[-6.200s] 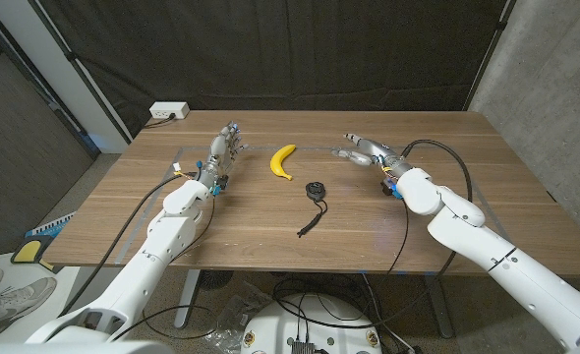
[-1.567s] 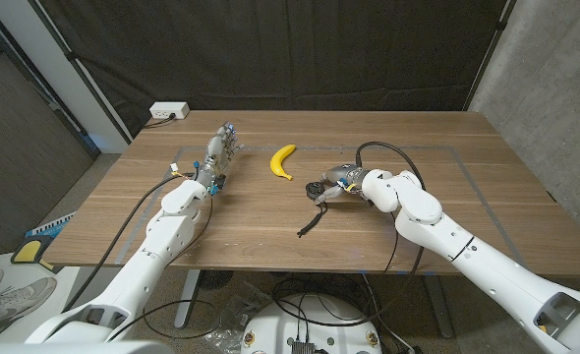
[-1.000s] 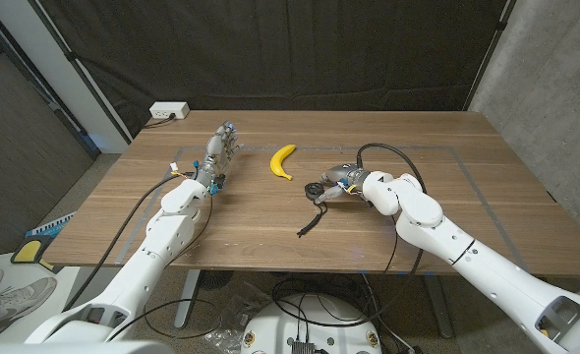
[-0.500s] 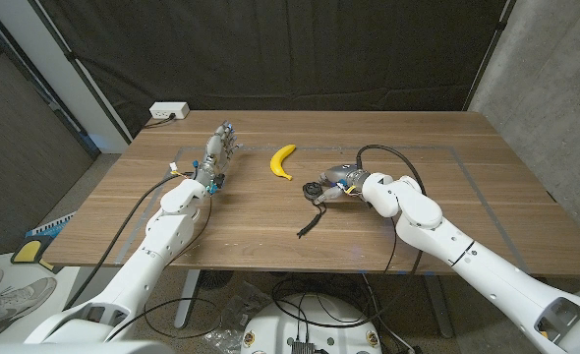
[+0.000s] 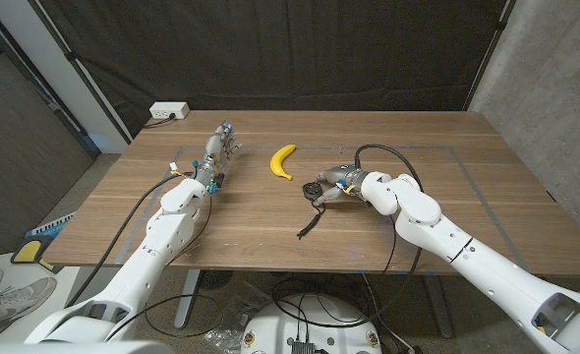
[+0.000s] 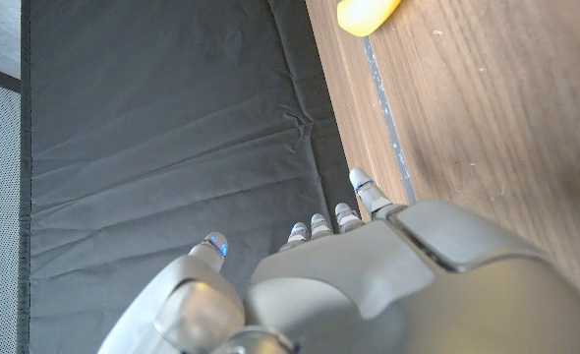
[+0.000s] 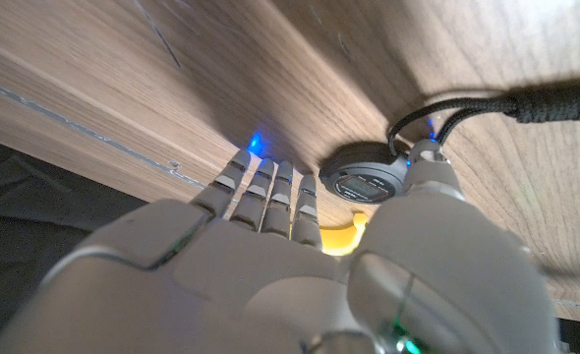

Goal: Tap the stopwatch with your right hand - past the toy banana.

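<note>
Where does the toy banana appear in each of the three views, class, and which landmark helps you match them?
Head view: toy banana lies mid-table, left of the stopwatch.
Left wrist view: its yellow end shows at the top edge.
Right wrist view: a yellow sliver beyond the right hand.
Shared landmark: the wooden table.

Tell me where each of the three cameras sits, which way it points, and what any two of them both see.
Head view: on the robot's head, looking down at the table, both arms, stopwatch and toy banana.
Left wrist view: along the back of the left hand, toward the black curtain.
Right wrist view: along the back of the right hand, toward the stopwatch.
Shared: stopwatch, in head and right wrist views.
</note>
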Controlling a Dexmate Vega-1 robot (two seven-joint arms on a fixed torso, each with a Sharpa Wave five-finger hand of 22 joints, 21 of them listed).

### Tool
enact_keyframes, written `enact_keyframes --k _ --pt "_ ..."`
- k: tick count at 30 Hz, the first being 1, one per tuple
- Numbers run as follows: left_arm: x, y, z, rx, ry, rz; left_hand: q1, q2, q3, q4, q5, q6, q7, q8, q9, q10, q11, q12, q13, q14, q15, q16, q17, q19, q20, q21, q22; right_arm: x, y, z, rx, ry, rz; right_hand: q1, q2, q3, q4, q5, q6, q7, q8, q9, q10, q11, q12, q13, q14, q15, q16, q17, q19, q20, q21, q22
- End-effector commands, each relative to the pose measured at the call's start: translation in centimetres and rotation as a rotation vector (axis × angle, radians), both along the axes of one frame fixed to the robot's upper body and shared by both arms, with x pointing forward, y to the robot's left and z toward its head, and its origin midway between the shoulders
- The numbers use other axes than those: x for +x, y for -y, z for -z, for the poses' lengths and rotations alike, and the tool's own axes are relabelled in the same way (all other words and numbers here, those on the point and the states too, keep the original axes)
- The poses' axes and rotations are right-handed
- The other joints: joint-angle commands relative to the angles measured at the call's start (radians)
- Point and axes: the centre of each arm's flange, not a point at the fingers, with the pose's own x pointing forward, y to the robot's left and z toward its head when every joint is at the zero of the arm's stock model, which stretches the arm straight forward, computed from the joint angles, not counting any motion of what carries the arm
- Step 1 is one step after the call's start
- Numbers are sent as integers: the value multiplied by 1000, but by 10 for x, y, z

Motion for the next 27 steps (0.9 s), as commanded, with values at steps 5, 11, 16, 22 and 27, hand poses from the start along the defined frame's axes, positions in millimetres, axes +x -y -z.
enact_keyframes --k 5,11,16,22,27 --pt "2 -3 1 -5 0 -5 -8 56 -5 2 9 -161 -11 -2 2 -153 7 0 3 -145 -14 0 2 -141 3 -3 6 2 -2 -4 30 43 -42 31 23 10 -4 12 94 -44 33 1 27 -8 11 8 19 -11 5 3 16 -9 5 6" --pt "3 -2 0 -7 -1 -3 -9 54 -7 2 9 -163 -13 -3 2 -154 3 0 3 -146 -14 -1 2 -143 3 -4 6 1 -2 -3 58 69 -66 50 32 12 -8 15 169 -62 59 2 68 -22 23 7 55 -31 13 2 26 -2 7 7" --pt "3 -2 0 -9 -1 -2 -10 53 -9 2 10 -167 -15 -4 2 -155 4 0 3 -146 -14 -1 2 -143 3 -5 6 -1 -2 -1 66 100 -73 54 31 6 -7 15 244 -71 95 10 80 -26 24 6 61 -34 10 3 32 1 8 8" --pt "2 -4 1 -16 1 -6 -12 52 -12 3 10 -168 -14 -3 2 -156 4 0 3 -146 -13 0 2 -143 4 -6 6 0 -4 6 53 106 -72 72 11 -2 -19 16 268 -66 114 18 85 -25 23 7 63 -35 6 1 36 1 9 8" --pt "1 -6 2 -22 2 -11 -13 52 -15 4 11 -169 -14 -3 2 -158 4 -1 3 -146 -13 0 3 -143 4 -7 6 1 -7 10 16 100 -51 91 0 -9 -23 21 219 -62 110 30 60 -17 9 8 47 -30 -2 3 25 -5 3 9"
